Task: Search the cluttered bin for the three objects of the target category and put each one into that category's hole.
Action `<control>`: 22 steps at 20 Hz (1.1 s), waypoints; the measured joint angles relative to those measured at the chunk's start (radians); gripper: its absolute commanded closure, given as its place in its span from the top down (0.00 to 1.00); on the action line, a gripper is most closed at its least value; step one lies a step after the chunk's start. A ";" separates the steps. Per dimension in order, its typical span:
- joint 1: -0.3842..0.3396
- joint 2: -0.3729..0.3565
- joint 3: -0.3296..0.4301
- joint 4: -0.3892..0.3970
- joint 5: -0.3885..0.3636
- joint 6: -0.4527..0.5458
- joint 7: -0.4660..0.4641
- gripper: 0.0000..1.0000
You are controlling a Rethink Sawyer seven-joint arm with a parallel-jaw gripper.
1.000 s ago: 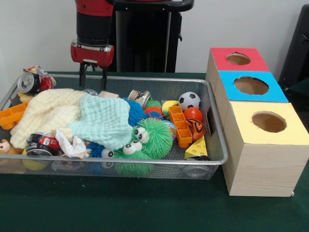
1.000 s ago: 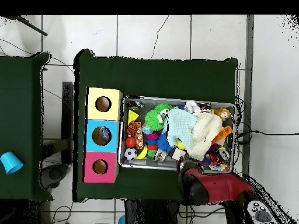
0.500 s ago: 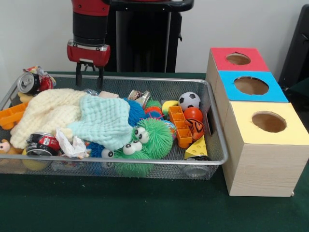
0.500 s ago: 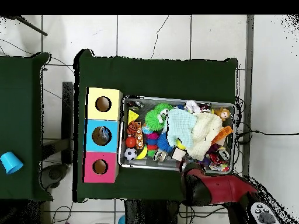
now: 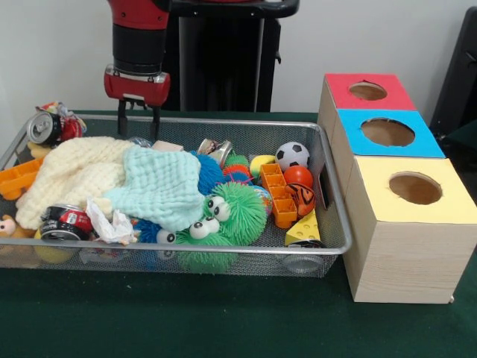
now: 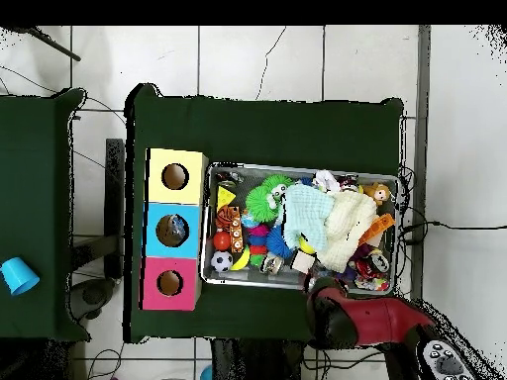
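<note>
Search step: pincer (image 5: pixel 137 124) hangs empty, fingers apart, at the bin's (image 5: pixel 223 254) 11 o'clock rim.
Next: descend, shift cloths (image 5: pixel 119 179).

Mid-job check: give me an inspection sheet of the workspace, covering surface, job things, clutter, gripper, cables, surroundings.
Surface: green table, bare in front of the bin.
Job things: wire bin full; boxes red, blue, yellow in a row beside it, each with a round hole.
Clutter: cloths cream and mint over toys; green fuzzy toy, soccer ball, cans, orange blocks.
Gripper: open, empty, above the bin's far rim.
Cables: several on the floor.
Surroundings: second table with blue cup.
</note>
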 measured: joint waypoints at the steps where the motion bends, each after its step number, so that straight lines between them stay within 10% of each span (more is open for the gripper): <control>1: 0.002 0.004 -0.004 0.000 0.000 -0.004 0.000 1.00; 22: 0.019 0.036 -0.051 0.000 0.000 -0.093 0.000 1.00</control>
